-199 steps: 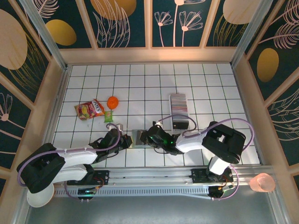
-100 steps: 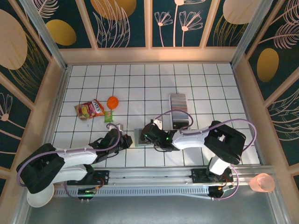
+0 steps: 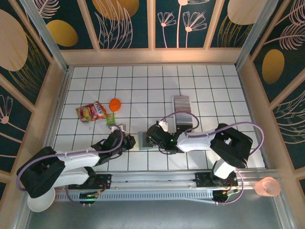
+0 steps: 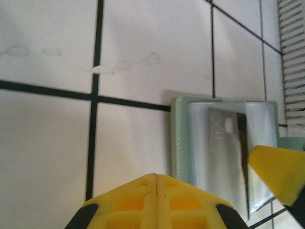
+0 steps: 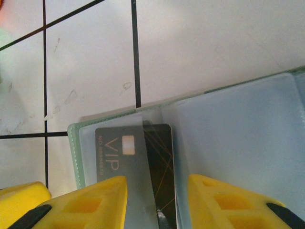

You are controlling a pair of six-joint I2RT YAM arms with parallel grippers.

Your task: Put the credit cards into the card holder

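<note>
Right gripper [image 5: 157, 191] hovering part-open, gripping nothing, over the VIP card [image 5: 119, 148] sitting in the open card holder [image 5: 228, 129]. Left gripper [image 4: 156, 183] sitting closed and empty beside it. White tiled counter [image 3: 143, 86] carrying both, credit cards [image 3: 182, 102] lying farther back. Dark floral wall panels [image 3: 128, 24] enclosing it.

- right gripper [image 5: 157, 183] is creeping right, still over the card holder [image 5: 238, 129]
- its fingers are spreading wider around the dark VIP card [image 5: 128, 157] tucked in the holder
- right arm [image 3: 200, 140] is drawing back slightly to the right
</note>
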